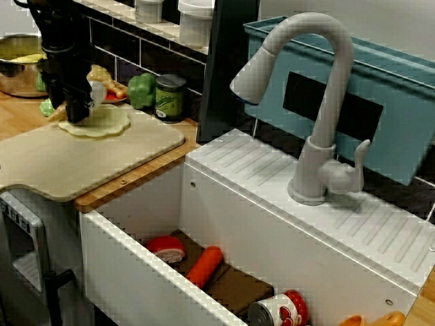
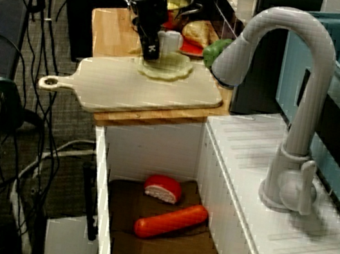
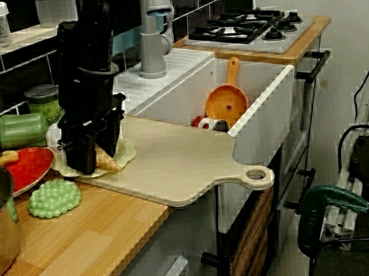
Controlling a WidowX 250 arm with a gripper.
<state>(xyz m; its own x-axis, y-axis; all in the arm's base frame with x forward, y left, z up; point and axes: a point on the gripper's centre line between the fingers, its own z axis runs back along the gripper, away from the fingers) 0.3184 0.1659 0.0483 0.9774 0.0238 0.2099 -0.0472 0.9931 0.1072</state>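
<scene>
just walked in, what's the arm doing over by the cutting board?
The claw is down on a flat, pale green leaf-like piece at the end of the cutting board away from its handle. It is partly open. A green pepper and a can stand behind the board. The sink beside it holds an orange sausage-like toy.
</scene>
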